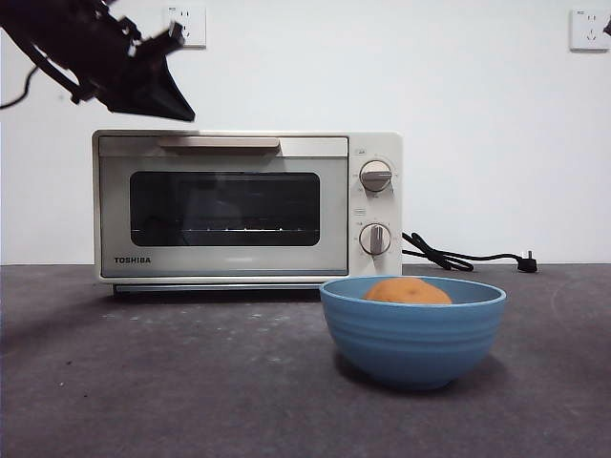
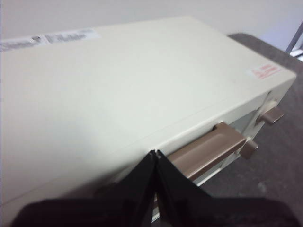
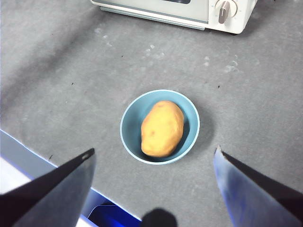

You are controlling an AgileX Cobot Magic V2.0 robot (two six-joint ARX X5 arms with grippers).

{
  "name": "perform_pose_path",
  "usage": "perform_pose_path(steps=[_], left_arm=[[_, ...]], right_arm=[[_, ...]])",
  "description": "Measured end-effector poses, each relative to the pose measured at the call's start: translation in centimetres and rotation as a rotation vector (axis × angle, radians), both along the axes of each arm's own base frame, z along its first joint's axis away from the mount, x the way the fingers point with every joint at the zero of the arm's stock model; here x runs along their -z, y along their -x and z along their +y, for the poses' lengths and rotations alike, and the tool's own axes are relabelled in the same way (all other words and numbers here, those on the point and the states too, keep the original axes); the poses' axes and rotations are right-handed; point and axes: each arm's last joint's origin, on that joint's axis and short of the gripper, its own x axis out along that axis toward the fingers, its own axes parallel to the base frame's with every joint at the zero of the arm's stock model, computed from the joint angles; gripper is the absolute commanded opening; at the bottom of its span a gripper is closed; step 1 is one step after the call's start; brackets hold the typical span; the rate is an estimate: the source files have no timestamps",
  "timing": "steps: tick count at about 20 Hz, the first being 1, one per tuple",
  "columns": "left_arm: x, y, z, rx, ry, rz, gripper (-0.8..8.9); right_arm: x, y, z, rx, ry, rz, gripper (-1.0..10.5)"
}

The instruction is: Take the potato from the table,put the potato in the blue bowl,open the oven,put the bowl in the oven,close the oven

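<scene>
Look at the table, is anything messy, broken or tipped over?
Nothing stands out. The potato lies inside the blue bowl, which sits upright on the table. The oven stands level with its door shut, and its cord trails loosely beside it, unplugged.

Left end effector (image 2: pixel 155 156): 2 matte black jaws, wedge-shaped, tapering to thin points, broad dark base. Front view shows the same unit (image 1: pixel 162 81) as a black angular wedge with a thin black cable looping off it. Right end effector (image 3: pixel 154 153): 2 dark flat blades with pointed tips, faint bluish sheen.
</scene>
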Motion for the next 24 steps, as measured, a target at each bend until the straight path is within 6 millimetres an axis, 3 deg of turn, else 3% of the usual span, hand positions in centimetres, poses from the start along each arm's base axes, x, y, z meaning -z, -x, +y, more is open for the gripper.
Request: perform_pose_path(steps=[3,9,16,19,22,24], left_arm=[[1.3,-0.7,-0.4,0.011,-0.021,0.027,-0.08],[1.2,-0.8,-0.4,0.003,-0.052,0.038,-0.08],[1.0,1.1,-1.4,0.07,-0.083,0.219,-0.08],[2.4,2.8,-2.3,0.131,-0.116,0.412,-0.08],[5.6,4.4,-2.8,0.149,-0.194,0.658,-0.08],[6.9,4.6,-2.8,0.139,-0.226,0.734,-0.08]], right_arm=[[0.0,0.0,0.0,0.0,0.0,0.0,4.1],[0.0,0.0,0.0,0.0,0.002,0.003,4.1],[0.0,0.0,0.0,0.0,0.002,0.003,4.1],[0.1,0.1,-0.1,0.0,0.008,0.009,4.1],[0.1,0.1,-0.1,0.0,0.008,0.009,4.1],[0.1,0.1,-0.1,0.0,0.008,0.009,4.1]])
